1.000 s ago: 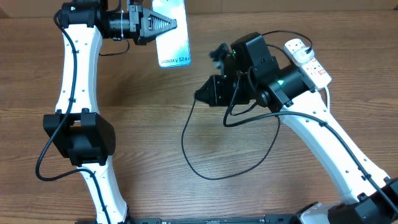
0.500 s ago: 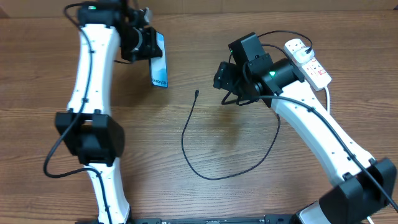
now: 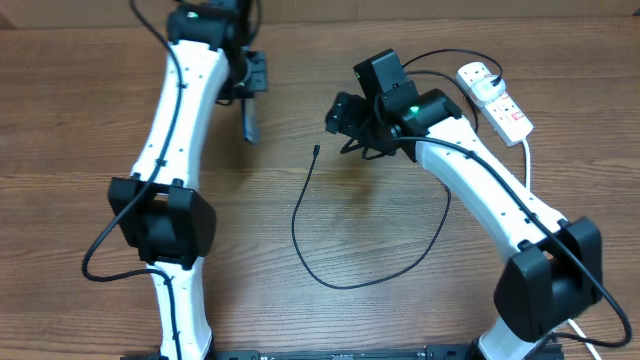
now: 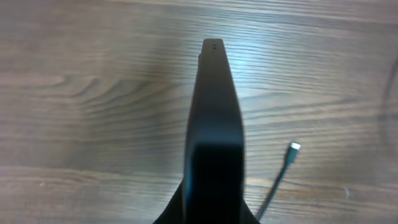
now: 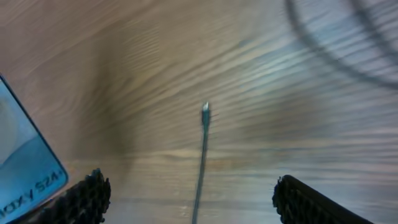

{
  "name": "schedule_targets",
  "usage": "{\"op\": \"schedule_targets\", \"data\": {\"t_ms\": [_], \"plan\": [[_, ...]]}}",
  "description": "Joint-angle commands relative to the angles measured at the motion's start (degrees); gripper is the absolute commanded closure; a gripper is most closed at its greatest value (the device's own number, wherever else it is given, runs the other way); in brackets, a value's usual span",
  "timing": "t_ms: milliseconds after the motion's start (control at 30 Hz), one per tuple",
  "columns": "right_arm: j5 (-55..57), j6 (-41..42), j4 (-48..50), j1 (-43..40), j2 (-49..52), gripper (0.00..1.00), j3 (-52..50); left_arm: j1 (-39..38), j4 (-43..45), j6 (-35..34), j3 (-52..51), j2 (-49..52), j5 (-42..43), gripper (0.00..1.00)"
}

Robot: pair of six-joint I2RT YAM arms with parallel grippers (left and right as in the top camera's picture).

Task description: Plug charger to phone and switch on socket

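Note:
My left gripper [image 3: 250, 88] is shut on the phone [image 3: 248, 122], which it holds edge-on above the table at the back left. In the left wrist view the phone [image 4: 214, 124] is a dark narrow slab running away from the jaws. The charger cable [image 3: 300, 250] loops across the table's middle, and its connector tip [image 3: 316, 150] lies loose on the wood. My right gripper [image 3: 338, 114] hovers open just right of and behind that tip. In the right wrist view the tip [image 5: 205, 112] lies ahead between the wide-apart fingers [image 5: 92, 196]. The white socket [image 3: 497, 100] lies at the back right.
The socket's thick white cord [image 3: 524, 160] runs down the right side under my right arm. A corner of the phone's blue screen [image 5: 25, 165] shows at the left of the right wrist view. Bare wood surrounds the cable loop.
My right gripper has opened; the cable's tip still lies on the table. The left arm has turned the phone from screen-up to edge-on and swung it nearer the tip.

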Motion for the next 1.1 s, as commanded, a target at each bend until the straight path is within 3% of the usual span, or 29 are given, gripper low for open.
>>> {"op": "schedule_targets", "data": {"t_ms": [0,267,400,633,867,1067], "plan": [[-5.49,-1.09,-2.80,0.35,4.00,0.18,5.18,4.39,-0.90,-1.97,0.42,0.44,2.91,0.96],[-1.38,-3.67,-20.74,1.25,19.30,0.18,27.17,6.16,-1.66,-1.95,0.42,0.44,3.19,0.96],[-0.79,-3.37,-24.41,2.14,26.29,0.18,34.32,5.86,-2.10,-1.73,0.42,0.44,3.19,0.96],[1.99,0.39,-21.68,4.20,30.97,0.20,34.49,5.73,-2.40,-1.75,0.42,0.44,3.19,0.96],[16.85,8.68,-21.62,9.33,31.74,0.25,34.34,5.75,-3.13,-0.98,0.42,0.44,3.02,0.96],[17.14,8.61,-21.57,9.51,31.89,0.42,33.24,5.75,-3.21,-0.90,0.42,0.44,3.06,0.96]]}}
